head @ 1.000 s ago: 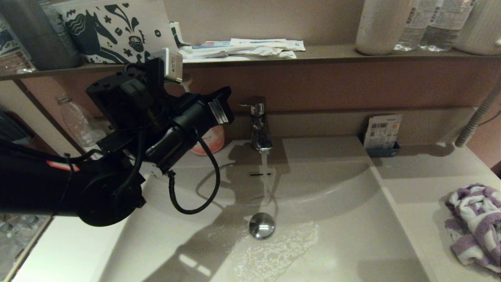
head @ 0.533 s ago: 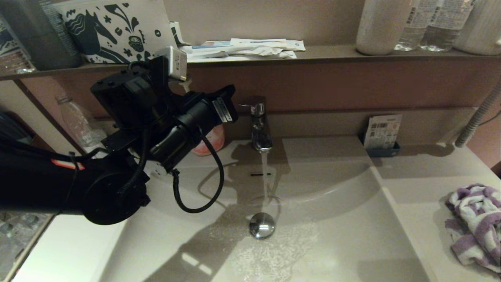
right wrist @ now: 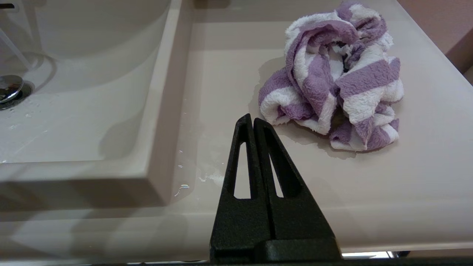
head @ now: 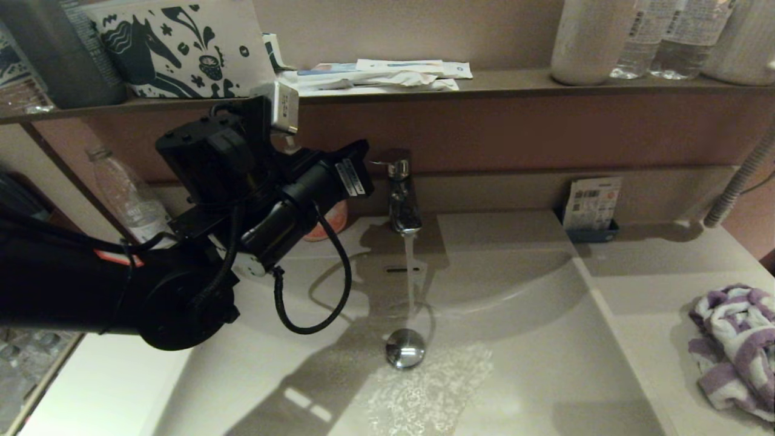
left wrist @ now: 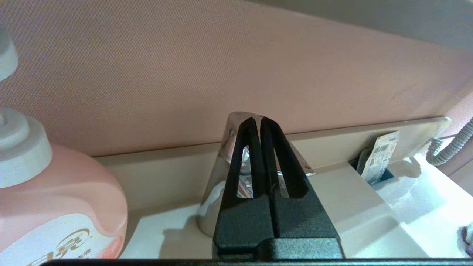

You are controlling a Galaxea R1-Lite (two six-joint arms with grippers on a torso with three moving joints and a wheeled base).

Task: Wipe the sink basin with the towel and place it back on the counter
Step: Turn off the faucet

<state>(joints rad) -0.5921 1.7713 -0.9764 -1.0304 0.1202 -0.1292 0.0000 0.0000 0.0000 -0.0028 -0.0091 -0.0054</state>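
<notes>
The sink basin (head: 533, 375) is wet, and water runs from the chrome faucet (head: 402, 200) onto the round drain plug (head: 405, 348). The purple and white towel (head: 735, 348) lies crumpled on the counter (head: 654, 266) at the right, with nothing holding it. My left gripper (left wrist: 257, 120) is shut and empty, its tips right in front of the faucet (left wrist: 216, 192); whether they touch it is unclear. My right gripper (right wrist: 252, 119) is shut and empty over the counter (right wrist: 406, 177), just short of the towel (right wrist: 332, 81). It is outside the head view.
A pink soap bottle (left wrist: 55, 199) stands left of the faucet. A card in a blue holder (head: 592, 206) sits at the basin's back right. The dark shelf (head: 514, 82) above carries bottles and packets. A grey hose (head: 738, 181) hangs at far right.
My left arm has moved to the right, closer to the faucet. Water keeps running, and the wet patch in the basin has shifted a little. The towel has not moved.
</notes>
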